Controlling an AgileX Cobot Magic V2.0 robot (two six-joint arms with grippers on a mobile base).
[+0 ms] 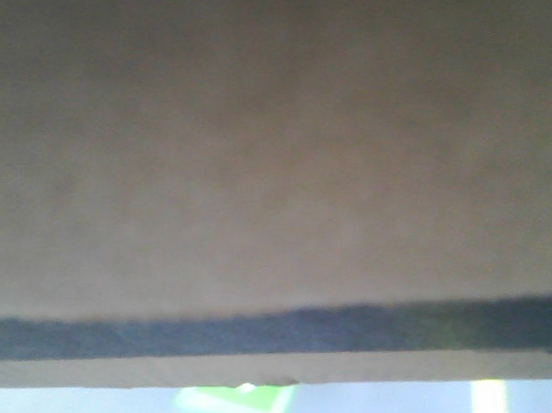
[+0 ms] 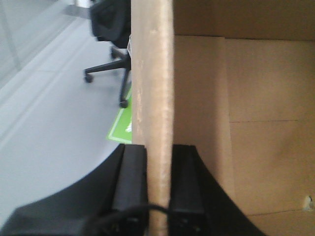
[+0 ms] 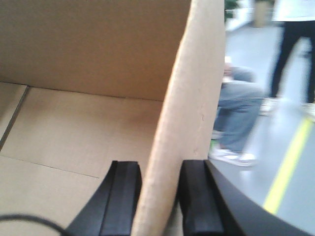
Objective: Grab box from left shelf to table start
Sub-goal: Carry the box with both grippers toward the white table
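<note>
Two end effectors astride box walls; office chair, seated person beyond.

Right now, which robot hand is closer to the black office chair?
Left. The left arm's fingers pinch the cardboard box wall, and the office chair stands outside that wall. The right arm's fingers pinch the opposite wall, so the box lies between them and the chair.
</note>
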